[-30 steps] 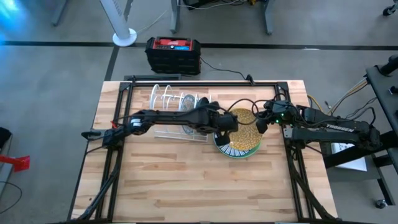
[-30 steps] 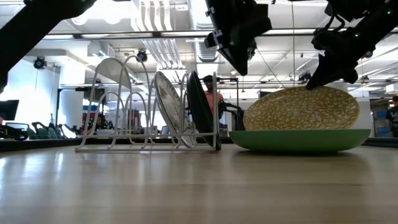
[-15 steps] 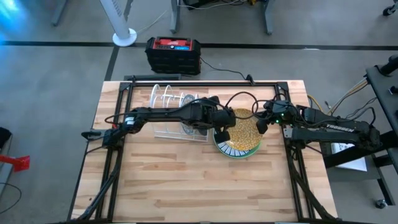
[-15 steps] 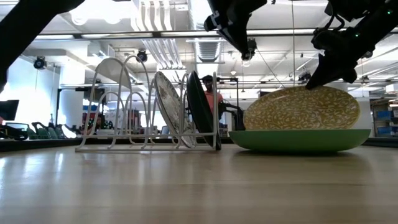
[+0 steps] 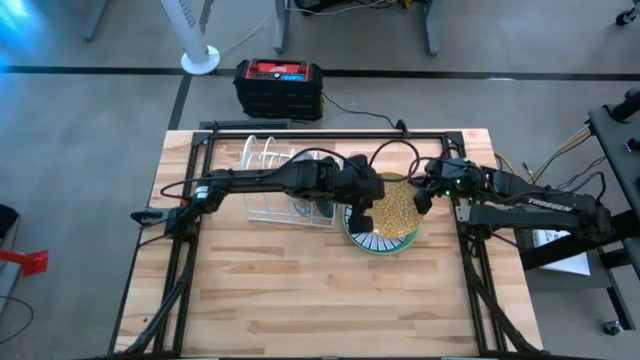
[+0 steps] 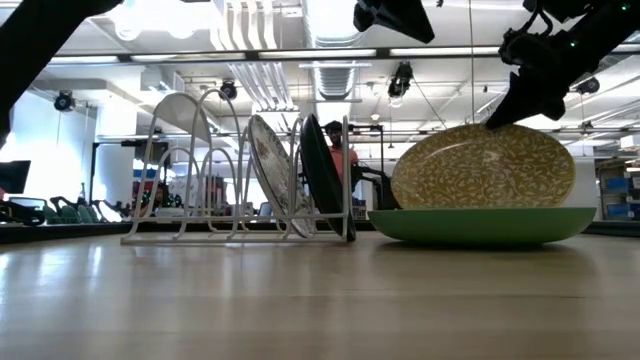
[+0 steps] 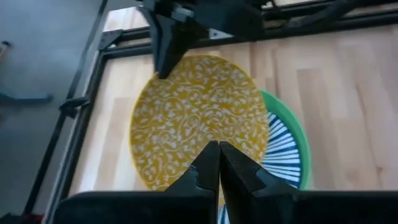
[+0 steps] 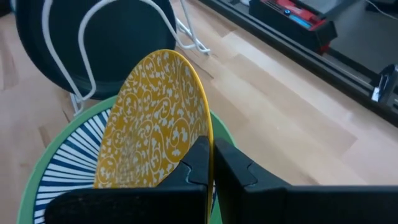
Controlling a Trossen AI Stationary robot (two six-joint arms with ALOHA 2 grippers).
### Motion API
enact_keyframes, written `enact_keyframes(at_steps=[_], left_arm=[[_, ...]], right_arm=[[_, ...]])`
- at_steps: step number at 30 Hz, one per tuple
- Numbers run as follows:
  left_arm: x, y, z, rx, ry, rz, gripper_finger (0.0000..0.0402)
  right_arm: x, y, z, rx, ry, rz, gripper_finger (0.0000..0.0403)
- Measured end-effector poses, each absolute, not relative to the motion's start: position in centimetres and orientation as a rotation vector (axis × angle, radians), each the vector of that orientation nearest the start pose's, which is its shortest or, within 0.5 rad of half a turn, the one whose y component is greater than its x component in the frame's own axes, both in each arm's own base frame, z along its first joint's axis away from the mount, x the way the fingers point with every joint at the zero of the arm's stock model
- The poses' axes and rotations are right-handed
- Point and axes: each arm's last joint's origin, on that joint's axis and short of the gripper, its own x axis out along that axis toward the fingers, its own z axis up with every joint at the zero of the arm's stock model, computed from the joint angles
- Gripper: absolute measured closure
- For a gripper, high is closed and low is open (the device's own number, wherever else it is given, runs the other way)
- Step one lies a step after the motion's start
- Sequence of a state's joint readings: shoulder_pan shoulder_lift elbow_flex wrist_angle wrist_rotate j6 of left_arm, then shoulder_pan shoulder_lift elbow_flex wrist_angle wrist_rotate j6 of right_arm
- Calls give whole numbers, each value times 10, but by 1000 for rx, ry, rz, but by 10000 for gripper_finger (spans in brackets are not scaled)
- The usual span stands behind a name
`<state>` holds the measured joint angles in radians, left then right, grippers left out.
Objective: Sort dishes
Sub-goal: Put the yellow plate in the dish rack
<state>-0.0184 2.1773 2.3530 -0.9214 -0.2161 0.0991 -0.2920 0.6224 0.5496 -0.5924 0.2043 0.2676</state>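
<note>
Since a second ago our right claw [image 6: 497,118] has tipped the yellow plate [image 6: 483,167] steeper, pinching its far rim; it leans on the green plate [image 6: 482,225]. Our left claw [image 7: 218,163], pressed together, hovers above, nearer the rack [image 6: 240,170].

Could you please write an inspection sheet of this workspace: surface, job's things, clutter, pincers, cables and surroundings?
Surface: wooden table, bare in front.
Job's things: yellow patterned plate tilted up on edge, its lower rim in the green striped plate; a dark plate and a pale patterned plate upright in the white wire rack.
Clutter: nothing seen.
Pincers: right pincer shut on the yellow plate's raised rim; left pincer shut, empty, above that plate.
Cables: black loops over the arms; a lead from the red and black box.
Surroundings: fan base on the floor; a person beyond the rack.
</note>
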Motion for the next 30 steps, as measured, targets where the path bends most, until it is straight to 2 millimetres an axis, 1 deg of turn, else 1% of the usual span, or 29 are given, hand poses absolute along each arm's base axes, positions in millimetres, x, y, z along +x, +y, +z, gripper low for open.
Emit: enact_keyframes(at_steps=[4, 7, 9, 15, 18, 20, 24, 27, 30], left_arm=[[472, -2, 353, 174, 771, 136, 401], [471, 4, 349, 168, 804, 146, 401], [469, 12, 345, 162, 841, 162, 401], [469, 43, 323, 110, 913, 211, 401], [472, 54, 315, 37, 899, 118, 401], [475, 57, 308, 4, 880, 57, 401], [477, 66, 304, -16, 857, 58, 401], [475, 76, 304, -48, 854, 85, 387], [474, 85, 304, -84, 853, 69, 359]], right_arm=[[123, -43, 240, 251, 614, -552, 403], [123, -42, 240, 243, 618, -531, 403], [123, -42, 240, 238, 621, -519, 403], [123, -42, 241, 213, 624, -487, 403], [124, -42, 241, 207, 625, -480, 403], [124, -42, 241, 204, 626, -478, 403], [124, -42, 241, 203, 626, -478, 403], [124, -42, 241, 202, 626, -477, 403], [124, -42, 241, 201, 627, -476, 403]])
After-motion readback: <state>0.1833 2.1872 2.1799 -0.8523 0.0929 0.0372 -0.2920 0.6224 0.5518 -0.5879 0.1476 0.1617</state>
